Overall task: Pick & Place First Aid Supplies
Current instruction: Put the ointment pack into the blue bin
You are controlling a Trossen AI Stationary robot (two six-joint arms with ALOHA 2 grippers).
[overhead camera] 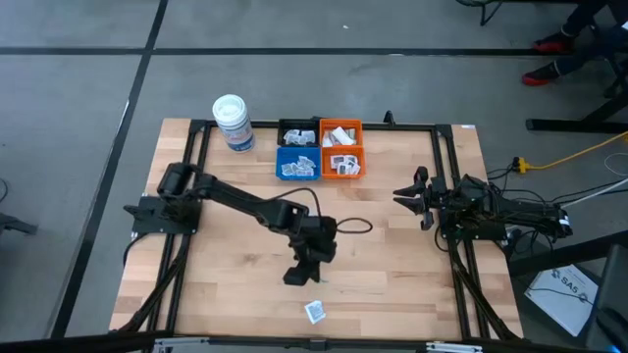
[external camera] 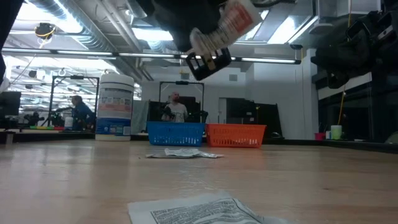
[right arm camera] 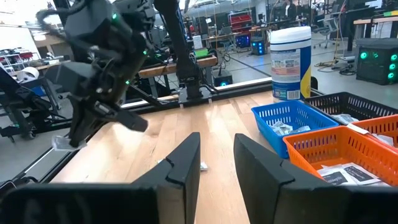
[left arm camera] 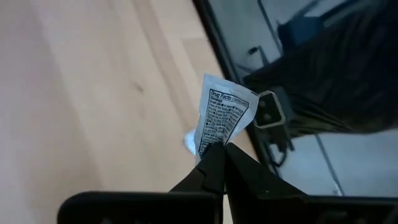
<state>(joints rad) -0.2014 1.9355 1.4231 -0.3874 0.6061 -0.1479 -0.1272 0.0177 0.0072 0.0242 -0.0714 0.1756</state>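
Note:
My left gripper (overhead camera: pixel 297 277) hangs over the near middle of the table, shut on a small white sachet (left arm camera: pixel 221 115) with black print. The left wrist view shows the same sachet (right arm camera: pixel 62 144) at its tips, above the wood. Another sachet (overhead camera: pixel 315 312) lies flat near the table's front edge, and one more (external camera: pixel 183 153) lies farther in. My right gripper (overhead camera: pixel 412 196) waits at the table's right side, level and open, with nothing between its fingers (right arm camera: pixel 186 165). My left gripper pinches one end of the sachet (left arm camera: pixel 209 143) between its two fingertips (left arm camera: pixel 214 163). The fingers slant down toward the table's near edge. The rest of the sachet sticks out beyond the tips, lifted clear of the table.
At the far middle stand a blue bin (overhead camera: pixel 297 164), two orange bins (overhead camera: pixel 341 147) and a black bin (overhead camera: pixel 297 132), all holding sachets. A white tub (overhead camera: pixel 233 123) stands to their left. A black frame (overhead camera: pixel 442 176) edges the table. People sit in the room behind.

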